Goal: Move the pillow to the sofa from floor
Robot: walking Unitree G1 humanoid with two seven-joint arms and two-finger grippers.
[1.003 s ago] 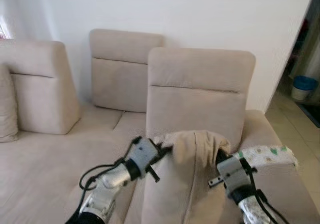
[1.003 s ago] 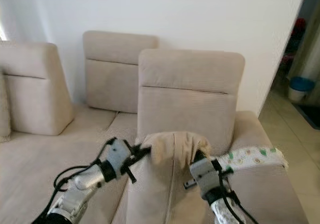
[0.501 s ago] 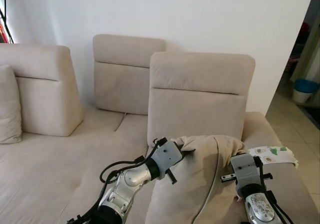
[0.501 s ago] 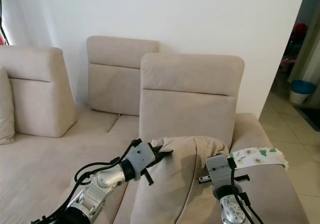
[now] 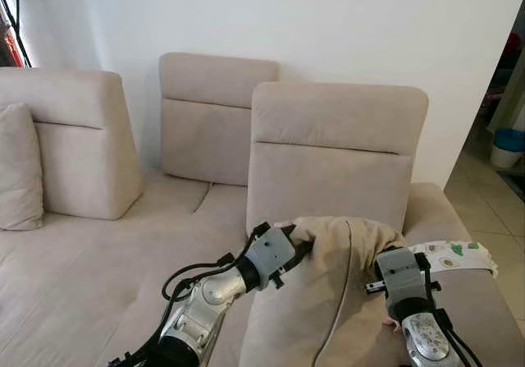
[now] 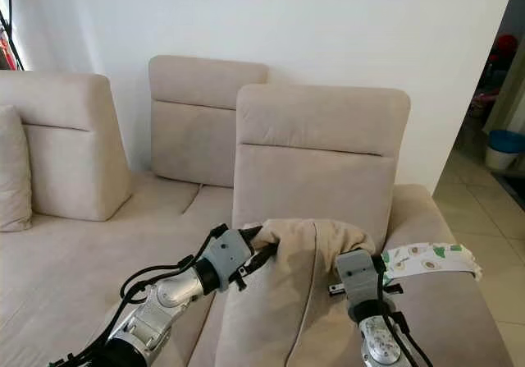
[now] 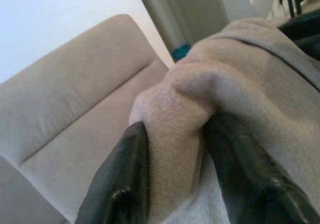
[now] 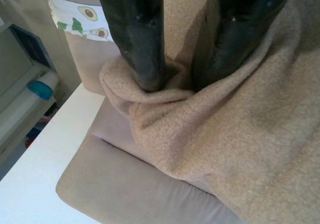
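Item: beige pillow (image 5: 328, 293), pinched at its top corners by left end effector (image 7: 172, 149) and right end effector (image 8: 182, 58); advised lowering level onto sofa (image 5: 98, 260) seat before releasing.

From my seat, the pillow's (image 5: 328, 301) lower part runs off the bottom edge, so I can't see what it rests on. The left gripper's (image 7: 175, 134) fingertips are buried in its fabric; the right gripper's (image 8: 177, 81) tips sink into a fold. The patterned cloth (image 5: 455, 256) is partly hidden behind the pillow and right arm. A small cushion (image 5: 20, 166) is cut by the left edge.
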